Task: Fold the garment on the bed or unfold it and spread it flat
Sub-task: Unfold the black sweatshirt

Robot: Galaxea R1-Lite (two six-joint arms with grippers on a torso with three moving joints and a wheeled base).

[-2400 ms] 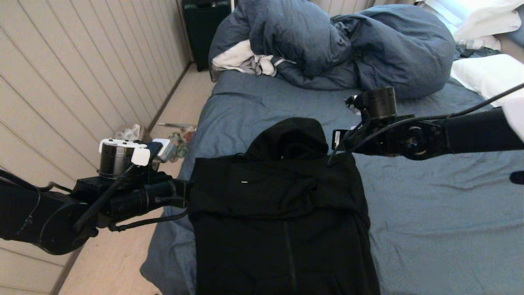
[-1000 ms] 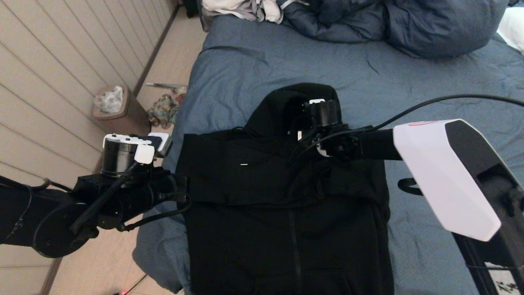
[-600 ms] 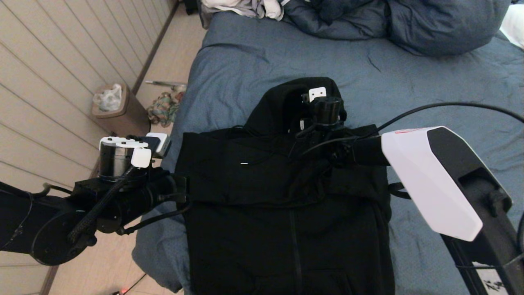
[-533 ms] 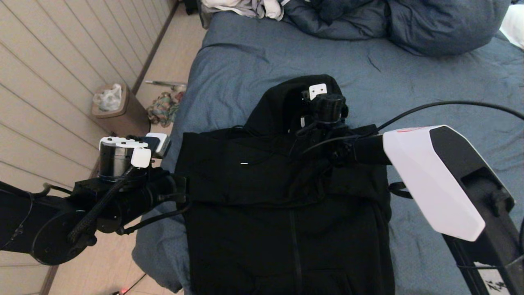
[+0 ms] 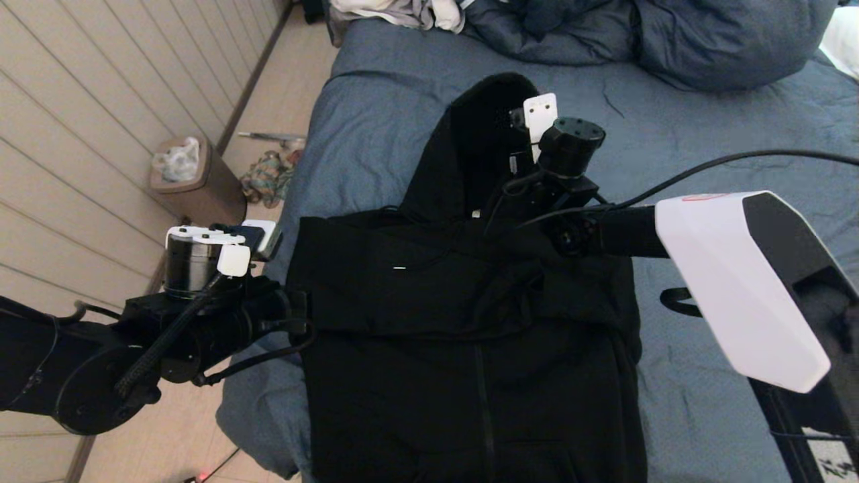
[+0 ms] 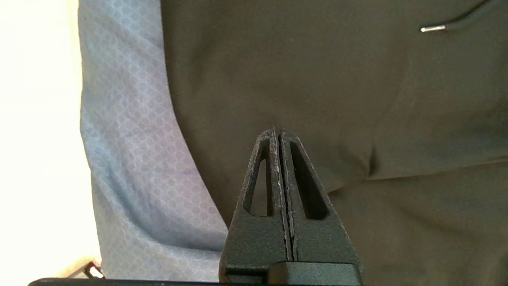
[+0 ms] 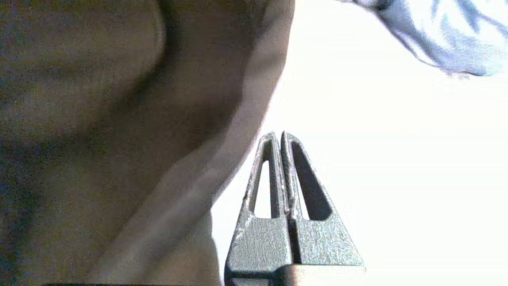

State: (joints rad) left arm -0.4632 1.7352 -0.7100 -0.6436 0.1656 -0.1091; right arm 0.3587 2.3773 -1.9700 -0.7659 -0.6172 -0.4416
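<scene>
Now the garment lies on the bed. The left gripper, fingers closed and empty, hovers over its edge; the right gripper, likewise closed, sits beside the raised hood.

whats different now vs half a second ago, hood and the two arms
The hood now stretches further up the bed toward the duvet, with the right gripper moved that way beside it, fingers closed; whether it grips fabric cannot be told. The left gripper stayed shut at the left edge of the garment, whose body lies as before.
</scene>
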